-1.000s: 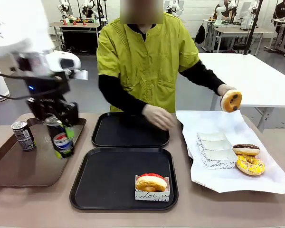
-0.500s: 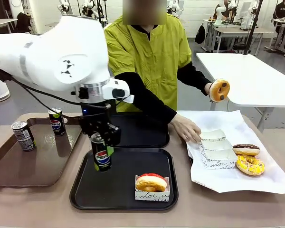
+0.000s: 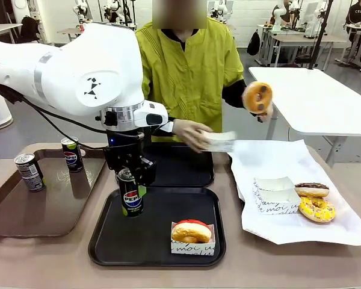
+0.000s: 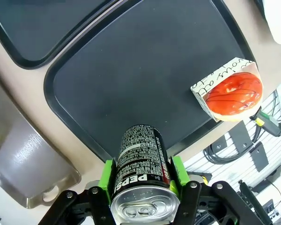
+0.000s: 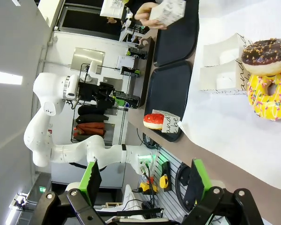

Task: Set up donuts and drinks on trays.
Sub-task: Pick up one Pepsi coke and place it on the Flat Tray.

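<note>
- Front view: a slim black Pepsi can [image 3: 132,201] is gripped upright between the green pads of the left gripper [image 3: 131,188], over the left part of the near matte black rectangular tray [image 3: 102,244]. Whether its base touches the tray cannot be told.
- The step is judged to be setting this can down. It is best lowered straight, kept upright and released only once seated flat, well apart from the red-iced donut in a small white paper box [image 3: 191,232] at the tray's near right.
- Nothing is seen on the visible part of the far matte black tray [image 3: 168,179]. Two further cans, one [image 3: 29,171] and another [image 3: 71,154], are stood on the large brown tray [image 3: 18,220].
- On the white paper sheet [image 3: 301,232] an empty white box [image 3: 274,192], a chocolate-iced donut [image 3: 311,189] and a yellow-iced donut [image 3: 317,209] are laid. A golden ring donut [image 3: 257,96] and another white box [image 3: 219,141] are held in the person's hands.
- Left wrist view: the can [image 4: 140,164] is clamped in the left gripper [image 4: 143,183], and bare tray [image 4: 131,70] is seen below it, the boxed donut [image 4: 232,89] well to one side.
- Right wrist view: the jaws of the right gripper [image 5: 144,180] are spread wide with nothing between them.
</note>
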Motion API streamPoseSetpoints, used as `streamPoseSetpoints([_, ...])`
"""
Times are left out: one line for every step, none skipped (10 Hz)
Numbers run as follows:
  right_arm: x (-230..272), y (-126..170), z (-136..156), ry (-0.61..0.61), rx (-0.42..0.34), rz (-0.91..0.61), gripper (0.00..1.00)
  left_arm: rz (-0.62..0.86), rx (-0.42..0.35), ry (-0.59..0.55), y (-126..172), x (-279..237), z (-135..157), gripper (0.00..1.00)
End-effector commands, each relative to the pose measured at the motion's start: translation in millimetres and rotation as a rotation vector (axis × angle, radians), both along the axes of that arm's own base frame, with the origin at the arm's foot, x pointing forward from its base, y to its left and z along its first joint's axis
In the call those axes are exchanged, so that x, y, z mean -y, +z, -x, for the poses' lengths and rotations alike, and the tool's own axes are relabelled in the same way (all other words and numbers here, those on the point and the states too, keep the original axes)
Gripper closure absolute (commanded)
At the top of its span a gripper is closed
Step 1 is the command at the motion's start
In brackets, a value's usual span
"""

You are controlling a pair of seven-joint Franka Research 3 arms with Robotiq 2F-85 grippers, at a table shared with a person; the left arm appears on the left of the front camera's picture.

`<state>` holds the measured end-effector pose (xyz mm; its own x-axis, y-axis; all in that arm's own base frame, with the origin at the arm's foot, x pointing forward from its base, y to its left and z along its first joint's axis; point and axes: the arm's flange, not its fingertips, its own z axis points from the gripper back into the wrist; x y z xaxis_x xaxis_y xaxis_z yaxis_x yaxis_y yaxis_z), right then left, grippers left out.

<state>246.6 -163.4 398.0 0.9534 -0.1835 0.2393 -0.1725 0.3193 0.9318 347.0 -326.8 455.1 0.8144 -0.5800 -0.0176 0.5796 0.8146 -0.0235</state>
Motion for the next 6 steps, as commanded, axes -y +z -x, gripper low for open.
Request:
streamPoseSetpoints([0.4,0.1,-3.2,-0.005,0.027,-0.021,0.0,0.0,0.001,-0.003,0.6,1.2,0.2,0.41])
streamPoseSetpoints([0.4,0.1,-3.2,-0.005,0.027,-0.021,0.0,0.007,0.02,-0.045,-3.0,2.7,-3.4,0.41])
streamPoseSetpoints([0.4,0.1,-3.2,-0.005,0.027,-0.021,0.0,0.008,0.042,-0.056,-5.7,7.2,-5.0,0.41])
streamPoseSetpoints([0.4,0.1,-3.2,-0.005,0.027,-0.021,0.0,0.002,0.055,-0.061,-12.6,9.2,-6.2,0.41])
streamPoseSetpoints([0.4,0.1,-3.2,-0.005,0.027,-0.021,0.0,0.001,0.071,-0.066,-20.4,8.4,-10.8,0.41])
streamPoseSetpoints([0.4,0.1,-3.2,-0.005,0.027,-0.021,0.0,0.014,0.073,-0.073,-25.7,6.0,-16.1,0.41])
